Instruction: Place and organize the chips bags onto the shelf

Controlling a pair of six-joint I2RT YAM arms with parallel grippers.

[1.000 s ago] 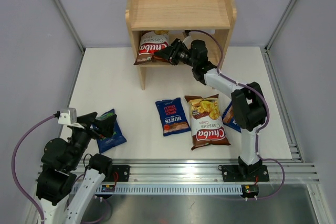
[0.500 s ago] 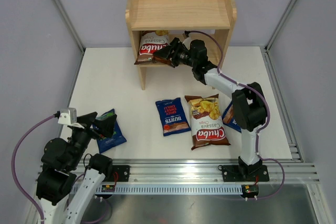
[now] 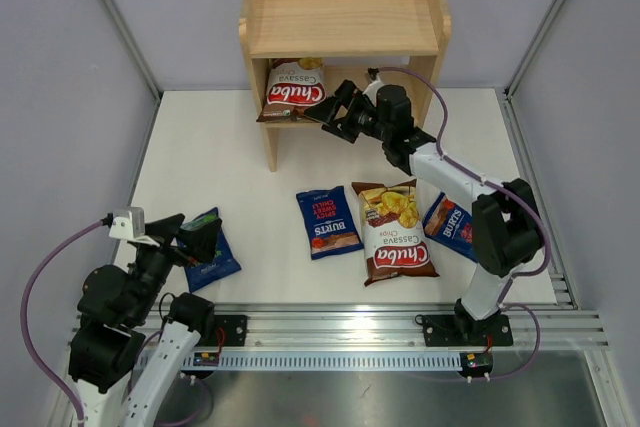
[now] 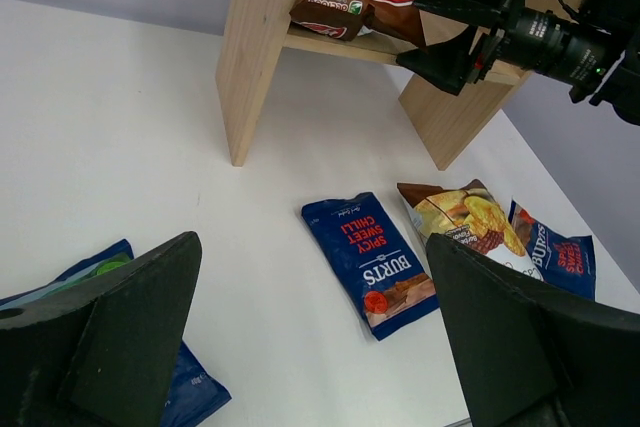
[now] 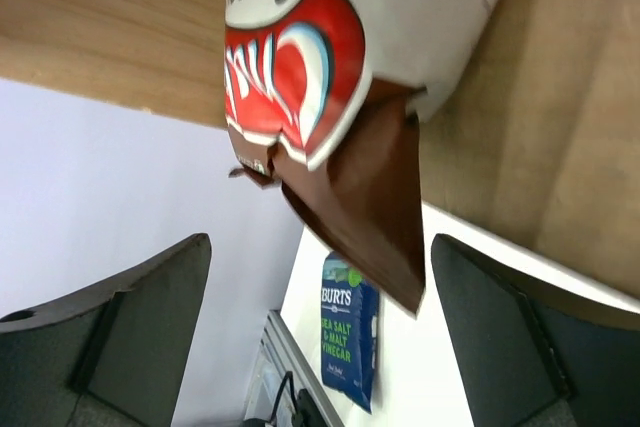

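The wooden shelf (image 3: 345, 12) stands at the back. One brown Chuba chips bag (image 3: 293, 90) leans on its lower tier, seen close up in the right wrist view (image 5: 330, 97). My right gripper (image 3: 337, 112) is open just right of that bag, not touching it. On the table lie a blue Burts bag (image 3: 328, 222), a second Chuba bag (image 3: 397, 230) and another Burts bag (image 3: 452, 227). My left gripper (image 3: 195, 237) hangs open above a third Burts bag (image 3: 208, 257) at the front left, with nothing between its fingers (image 4: 120, 337).
The shelf's top tier (image 3: 340, 17) holds nothing. Grey walls with metal posts close in the white table (image 3: 220, 147) on three sides. A metal rail (image 3: 340, 327) runs along the near edge, carrying both arm bases.
My right gripper has opened, let go of the Chuba bag on the lower tier, and drawn back to the right. The left arm has not moved.
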